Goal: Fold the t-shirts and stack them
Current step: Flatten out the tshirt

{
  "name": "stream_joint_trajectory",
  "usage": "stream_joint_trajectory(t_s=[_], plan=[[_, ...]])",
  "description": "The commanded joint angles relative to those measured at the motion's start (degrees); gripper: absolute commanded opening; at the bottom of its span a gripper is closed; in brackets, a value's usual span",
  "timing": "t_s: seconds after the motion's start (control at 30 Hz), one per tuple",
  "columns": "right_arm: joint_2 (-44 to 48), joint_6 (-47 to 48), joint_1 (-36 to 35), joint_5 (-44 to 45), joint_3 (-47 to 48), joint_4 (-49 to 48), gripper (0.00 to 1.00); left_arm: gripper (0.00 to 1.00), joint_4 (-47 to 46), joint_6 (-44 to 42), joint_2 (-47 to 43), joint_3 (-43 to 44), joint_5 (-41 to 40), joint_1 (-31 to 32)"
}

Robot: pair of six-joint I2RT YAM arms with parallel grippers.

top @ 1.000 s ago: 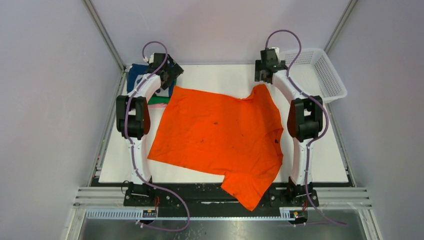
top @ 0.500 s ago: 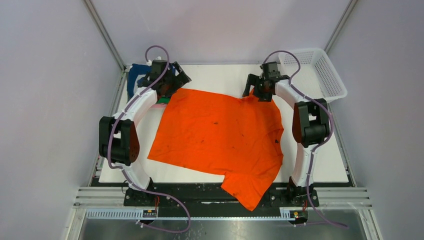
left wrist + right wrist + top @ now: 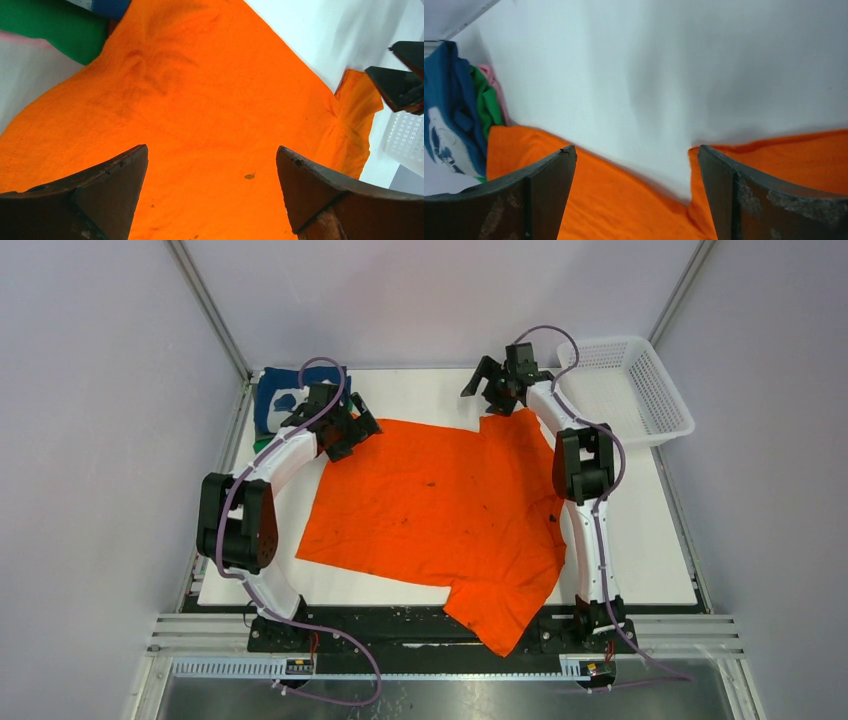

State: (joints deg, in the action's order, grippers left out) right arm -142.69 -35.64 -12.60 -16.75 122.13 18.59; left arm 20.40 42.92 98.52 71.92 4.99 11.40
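Observation:
The orange t-shirt (image 3: 440, 510) lies spread flat on the white table, with one sleeve (image 3: 500, 625) hanging over the near edge. My left gripper (image 3: 362, 430) hovers open over its far left corner; in the left wrist view only orange cloth (image 3: 210, 110) shows between the fingers (image 3: 212, 155). My right gripper (image 3: 481, 378) stands open just beyond the far sleeve (image 3: 510, 425), over the shirt's far edge (image 3: 614, 200) and bare table. At the far left lies a pile of the navy printed t-shirt (image 3: 282, 400), the green one (image 3: 55, 25) and the pink one (image 3: 494, 85).
A white mesh basket (image 3: 668, 400) stands at the far right corner of the table (image 3: 420, 390). Grey walls and metal frame rails close in on both sides. The left arm's elbow (image 3: 235, 520) juts out past the table's left edge.
The right gripper swung left, away from the far sleeve, which now lies flatter. The left gripper came off the pile onto the shirt's far left corner, and its elbow swung outward.

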Motion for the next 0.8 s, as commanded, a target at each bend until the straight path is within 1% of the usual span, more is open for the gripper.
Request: stream_joint_trajectory(t_s=[0.0, 0.03, 0.07, 0.2, 0.23, 0.3, 0.4, 0.5, 0.6, 0.7, 0.77], plan=[[4.2, 4.4, -1.1, 0.5, 6.4, 9.9, 0.99, 0.99, -0.1, -1.6, -3.1, 0.0, 0.1, -0.1], [7.0, 6.3, -1.3, 1.9, 3.6, 12.0, 0.99, 0.99, 0.5, -1.8, -2.8, -0.2, 0.1, -0.1], [11.4, 8.0, -1.8, 3.3, -3.3, 12.7, 0.99, 0.99, 1.3, -2.0, -2.4, -0.5, 0.3, -0.1], [28.7, 9.4, -3.1, 8.9, -31.1, 7.3, 0.99, 0.99, 0.8, -2.1, -1.6, -3.2, 2.4, 0.1], [31.5, 9.6, -3.4, 10.8, -36.2, 6.6, 1.0, 0.99, 0.5, -2.1, -1.3, -4.0, 2.6, 0.3], [35.1, 10.4, -3.5, 12.7, -41.3, 8.5, 1.0, 0.99, -0.3, -1.5, -0.9, -5.6, 1.1, 0.6], [36.7, 11.5, -3.5, 13.8, -45.1, 11.0, 0.99, 0.99, -2.3, 0.3, 0.8, -6.8, 2.1, 0.9], [35.0, 11.8, -3.1, 13.3, -45.8, 11.2, 0.99, 0.99, -3.7, 1.9, 2.9, -6.8, 2.8, 1.5], [31.4, 12.3, -1.6, 14.2, -43.0, 12.3, 0.99, 0.99, -3.9, 4.8, 4.5, -6.6, 0.9, 1.7], [26.7, 11.7, 0.4, 10.6, -37.7, 13.0, 1.0, 0.99, -4.9, 6.9, 6.6, -5.5, 0.9, 1.7], [24.2, 11.5, 1.1, 9.6, -33.5, 14.6, 1.0, 0.99, -4.9, 8.0, 7.9, -4.4, 1.3, 1.7]])
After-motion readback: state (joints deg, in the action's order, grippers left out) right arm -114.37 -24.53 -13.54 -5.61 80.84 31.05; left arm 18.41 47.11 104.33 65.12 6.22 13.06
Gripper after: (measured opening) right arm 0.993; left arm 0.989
